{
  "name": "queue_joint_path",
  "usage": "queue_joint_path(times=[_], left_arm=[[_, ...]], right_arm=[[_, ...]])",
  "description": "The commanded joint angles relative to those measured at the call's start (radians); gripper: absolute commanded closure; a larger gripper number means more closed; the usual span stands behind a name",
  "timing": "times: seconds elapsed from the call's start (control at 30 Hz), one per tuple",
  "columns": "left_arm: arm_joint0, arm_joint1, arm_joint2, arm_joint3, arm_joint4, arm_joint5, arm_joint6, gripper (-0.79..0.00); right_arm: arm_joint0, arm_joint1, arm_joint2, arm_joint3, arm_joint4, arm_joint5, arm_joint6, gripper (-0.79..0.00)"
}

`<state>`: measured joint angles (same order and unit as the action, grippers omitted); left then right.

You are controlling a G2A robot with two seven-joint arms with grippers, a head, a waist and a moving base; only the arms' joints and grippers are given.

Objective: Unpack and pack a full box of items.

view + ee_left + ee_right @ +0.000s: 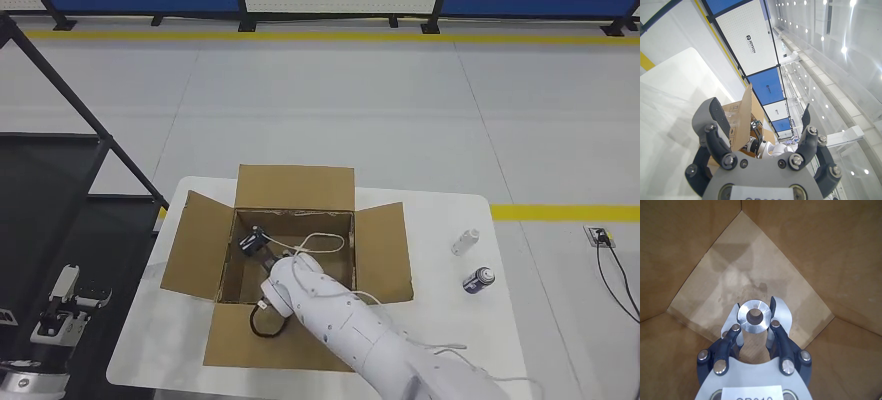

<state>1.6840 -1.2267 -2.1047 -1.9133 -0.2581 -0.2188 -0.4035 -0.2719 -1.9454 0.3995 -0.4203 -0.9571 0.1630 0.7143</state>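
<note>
The left gripper point(761, 106) is held well above the level of the table point(440, 330), tilted upward, its jaws spread wide with nothing between them. Past its dark pads point(717, 113) the left wrist view catches the table's white rounded corner and the outside of the box point(380, 250), with one brown flap point(746, 113) seen edge-on. The right arm lies over the box's near flap and down inside, and the right gripper point(755, 302) is in the box's left half, toward the far wall, pointing at the floor point(745, 272). Its jaws are drawn in to a narrow gap and grip a ring point(766, 317), one finger pressed to each side of it. The ring is seen end-on: a thick round disc of bright bare metal, with a bevelled outer edge that catches the light and a round hole through the middle that looks dark. Whether it touches the floor cannot be told. The floor under it is plain brown cardboard, marked with a few darker stains just beyond the fingers, and smooth brown walls rise around it. The box is open, all four flaps folded out, and stands on the left and middle part of the table. On the table to the right of the box, apart from it, a small clear bottle point(465, 241) sits farther from the robot and a dark can point(479, 280) nearer, the two near each other
</note>
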Motion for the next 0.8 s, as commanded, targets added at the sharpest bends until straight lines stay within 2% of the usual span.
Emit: queue_joint_path(times=[0.0, 0.07, 0.1, 0.27, 0.43, 0.77], left_arm=[[0.000, 0.000, 0.000, 0.000, 0.000, 0.000, 0.000, -0.785], [0.000, 0.000, 0.000, 0.000, 0.000, 0.000, 0.000, -0.785], [0.000, 0.000, 0.000, 0.000, 0.000, 0.000, 0.000, -0.785], [0.000, 0.000, 0.000, 0.000, 0.000, 0.000, 0.000, -0.785], [0.000, 0.000, 0.000, 0.000, 0.000, 0.000, 0.000, -0.785], [0.000, 0.000, 0.000, 0.000, 0.000, 0.000, 0.000, -0.785]], right_arm=[[0.009, -0.017, 0.003, 0.042, 0.008, -0.014, -0.009, -0.305], [0.017, -0.031, 0.006, 0.073, 0.014, -0.028, -0.015, -0.403], [0.021, -0.037, 0.009, 0.086, 0.018, -0.037, -0.017, -0.489], [0.033, -0.057, 0.018, 0.135, 0.023, -0.060, -0.040, -0.554], [0.034, -0.056, 0.031, 0.132, 0.033, -0.087, -0.089, -0.594], [0.053, -0.020, 0.089, 0.090, 0.042, -0.150, -0.204, -0.573]])
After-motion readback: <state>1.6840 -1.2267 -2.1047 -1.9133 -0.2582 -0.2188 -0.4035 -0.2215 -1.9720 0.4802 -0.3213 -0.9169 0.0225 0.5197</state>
